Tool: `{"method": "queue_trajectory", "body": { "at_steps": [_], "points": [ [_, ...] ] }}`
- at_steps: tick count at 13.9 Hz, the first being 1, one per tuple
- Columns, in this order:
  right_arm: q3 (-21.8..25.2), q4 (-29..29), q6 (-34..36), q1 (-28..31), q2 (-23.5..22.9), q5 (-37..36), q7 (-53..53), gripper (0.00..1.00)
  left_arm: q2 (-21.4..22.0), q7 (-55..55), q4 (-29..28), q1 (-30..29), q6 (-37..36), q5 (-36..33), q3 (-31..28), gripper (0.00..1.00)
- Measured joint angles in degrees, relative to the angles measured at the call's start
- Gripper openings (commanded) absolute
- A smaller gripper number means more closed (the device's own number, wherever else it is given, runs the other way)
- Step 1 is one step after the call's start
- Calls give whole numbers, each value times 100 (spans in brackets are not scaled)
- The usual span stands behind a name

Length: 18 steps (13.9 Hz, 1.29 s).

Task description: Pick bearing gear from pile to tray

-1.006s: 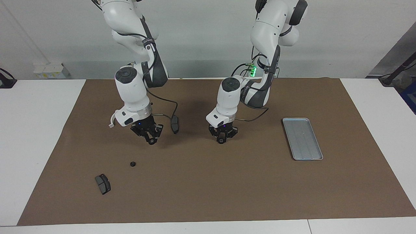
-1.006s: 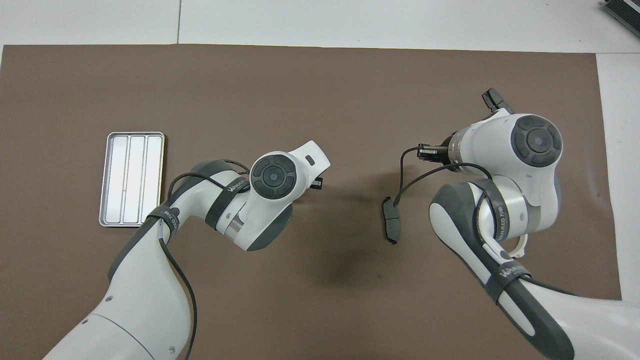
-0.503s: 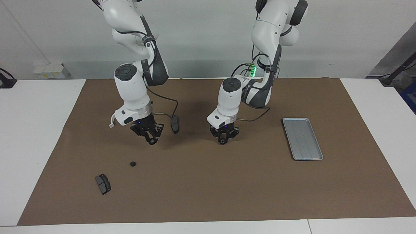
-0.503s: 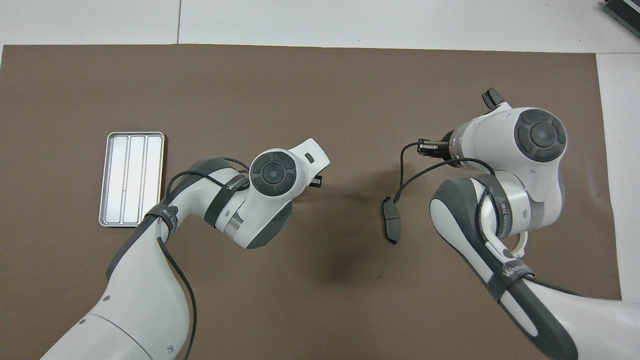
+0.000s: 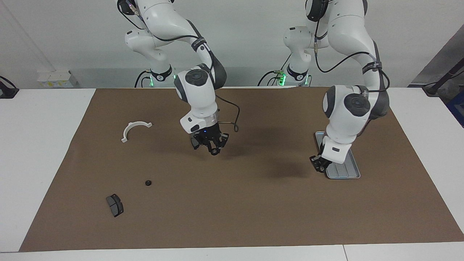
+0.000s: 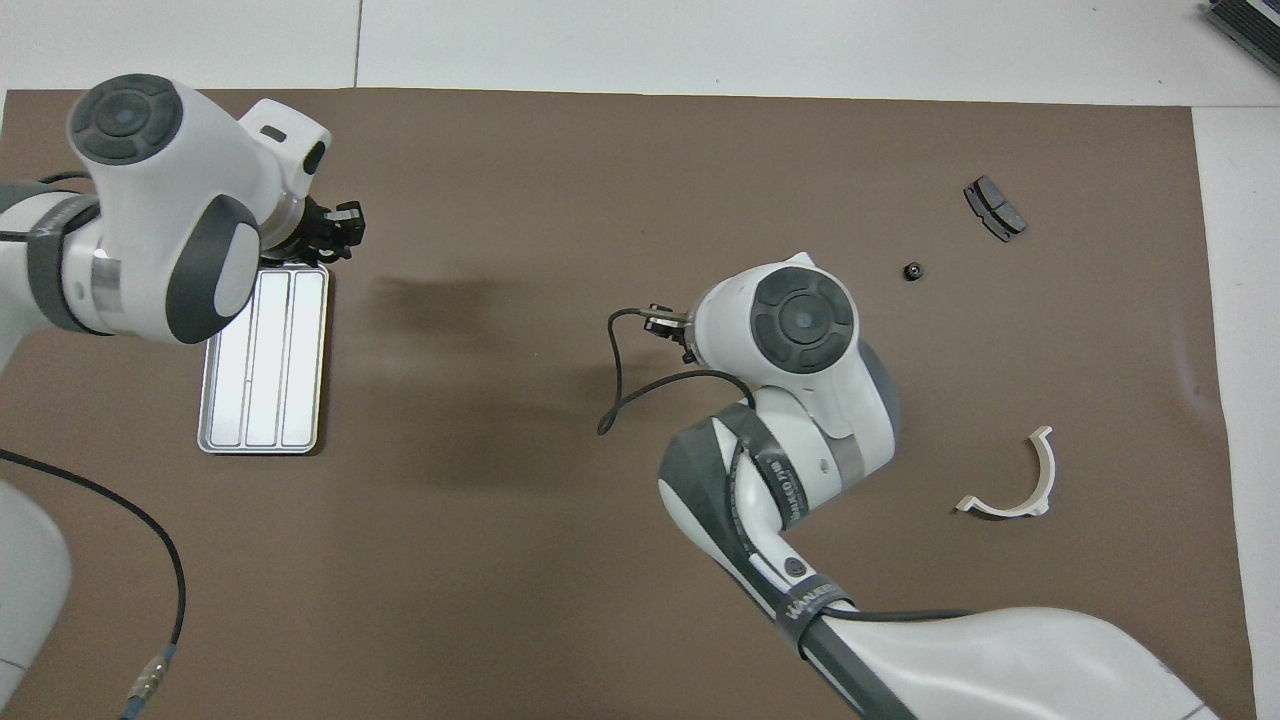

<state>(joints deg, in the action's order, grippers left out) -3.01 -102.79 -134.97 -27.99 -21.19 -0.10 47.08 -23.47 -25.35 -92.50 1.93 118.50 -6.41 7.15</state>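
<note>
Currently, one small black round gear [image 5: 148,182] lies loose on the brown mat [image 5: 232,210] toward the right arm's end of the table; the overhead view shows it too [image 6: 912,270]. A dark grey brake pad [image 5: 115,205] lies near it, farther from the robots, and a white curved bracket [image 5: 135,129] lies nearer to the robots than both. These scattered parts make up what shows of the pile. A second dark part seems to sit partly hidden by the right gripper [image 5: 210,143], which hangs above the middle of the mat; whether its fingers are parted or closed, and whether they hold anything, cannot be told.

The tray [image 5: 348,172] lies toward the left arm's end of the table, well apart from the pile. Its ridged floor, where visible from above [image 6: 265,375], holds no part. The left gripper [image 5: 319,165] is low at the tray's corner farthest from the robots; its finger spacing cannot be told, and any tiny load between the tips would not be discernible.

Judged from this layout, the task is unfinished: the visible gear has yet to be picked up and carried to the tray, and no delivered gear can be confirmed.
</note>
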Motion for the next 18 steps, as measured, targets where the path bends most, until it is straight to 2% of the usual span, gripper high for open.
{"method": "queue_trajectory", "body": {
  "at_steps": [3,5,6,8,9,10,13,15,16,17,18],
  "points": [
    [5,602,-49,-560,-724,-37,634,2,115,912,-366,-552,-6,7,2,15],
    [7,807,-80,-726,-1003,-41,711,15,208,1248,-800,-827,341,9,6,15],
    [10,845,-157,-761,-1063,-43,713,33,261,1307,-1052,-909,613,10,9,15],
    [11,854,-232,-771,-1081,-55,713,84,382,1348,-1549,-968,1097,11,20,15],
    [14,866,-233,-771,-1081,-60,713,97,436,1379,-1756,-985,1262,11,24,15],
    [21,885,-233,-770,-1080,-64,713,99,487,1432,-1907,-999,1361,11,24,16],
    [88,938,-233,-710,-1074,-77,711,100,581,1607,-2055,-1076,1450,11,24,34],
    [123,962,-233,-525,-1026,-102,617,100,614,1742,-2062,-1148,1451,11,25,59],
    [128,978,-233,-375,-983,-105,473,100,622,1792,-2065,-1179,1456,11,25,76],
    [132,987,-233,-200,-919,-105,280,100,628,1823,-2065,-1206,1475,11,26,84],
    [134,989,-231,-31,-845,-105,83,100,630,1836,-2066,-1216,1508,11,26,86]
  ]
}}
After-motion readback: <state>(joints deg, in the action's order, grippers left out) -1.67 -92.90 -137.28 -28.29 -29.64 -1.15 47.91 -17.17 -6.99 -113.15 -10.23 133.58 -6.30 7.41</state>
